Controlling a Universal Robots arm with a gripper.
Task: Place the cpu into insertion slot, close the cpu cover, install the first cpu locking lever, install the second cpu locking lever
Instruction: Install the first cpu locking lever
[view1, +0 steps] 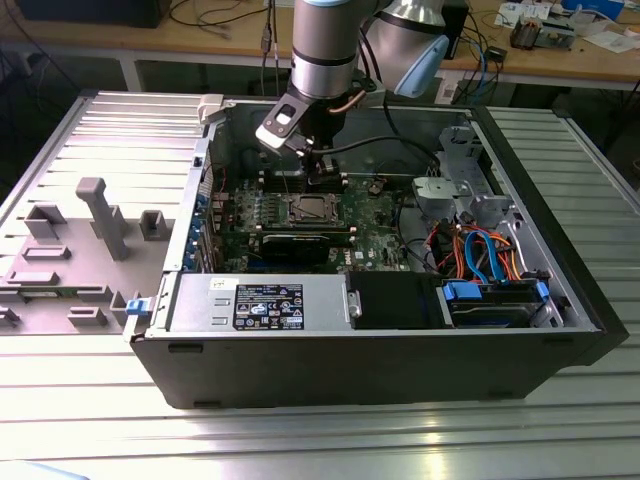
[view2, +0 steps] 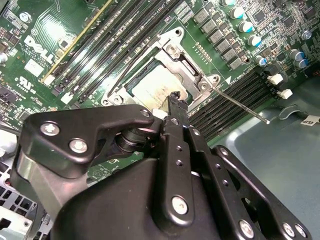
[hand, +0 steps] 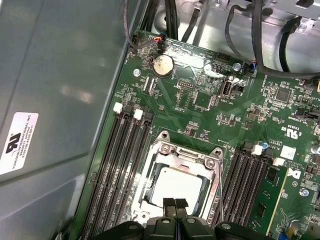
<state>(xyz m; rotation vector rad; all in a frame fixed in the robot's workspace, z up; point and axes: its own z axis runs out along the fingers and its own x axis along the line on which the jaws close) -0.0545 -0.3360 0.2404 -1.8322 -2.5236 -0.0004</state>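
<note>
The cpu (hand: 176, 186) (view2: 150, 87) lies flat in the insertion slot (view1: 308, 208) on the green board, its silvery-grey top showing through the window of the cpu cover (hand: 181, 156) (view2: 186, 64), which lies down over it. A thin locking lever (view2: 244, 106) sticks out free from the slot's corner, over the memory slots. A second wire lever (hand: 218, 186) runs along the slot's side. My gripper (hand: 175, 202) (view2: 175, 98) (view1: 322, 176) hovers just above the cpu's edge, shut, with nothing between its black fingers.
Long black memory slots (hand: 120, 165) (hand: 250, 180) flank the socket on both sides. The computer case wall (hand: 55, 100) rises close beside the board. Black cables (hand: 260, 45) hang beyond the board, and coloured cables and a blue drive bay (view1: 495, 295) sit at the exterior view's right.
</note>
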